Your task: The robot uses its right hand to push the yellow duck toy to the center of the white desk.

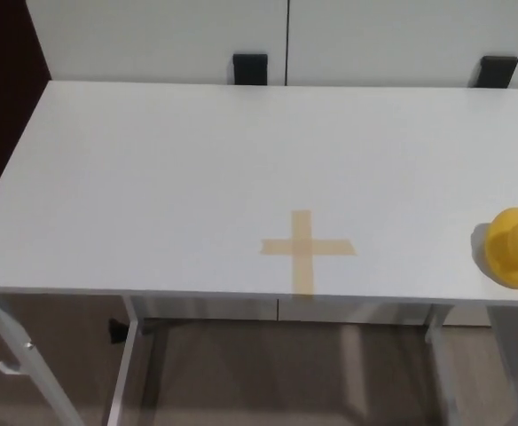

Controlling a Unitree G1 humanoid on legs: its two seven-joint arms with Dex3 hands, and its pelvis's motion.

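- Head view looks down on the desk (153, 177), white and wide, filling nearly the whole picture, its near edge running across the lower part.
- Behind it stands a pale wall or cabinet front, with two dark blocks (250, 68) just past the far edge; what they are I cannot tell.
- Below the near edge the desk's white legs (128, 373) and the floor show.
- A tan tape cross (307, 248) lies on the top close to the near edge, a little right of the middle; I take it as the mark for the target.
- The duck (514, 248) sits upright at the far right of the desk, near the front edge, beak pointing right, well apart from the cross.
- Neither robot hand shows, left or right, so I cannot tell how their fingers stand.
- My judgement: nothing of the task is done yet. The right hand has to come in on the duck's outer side and slide it leftward to the cross.
- Risk as I see it: the duck is near the edge, so a skewed push could tip it off.
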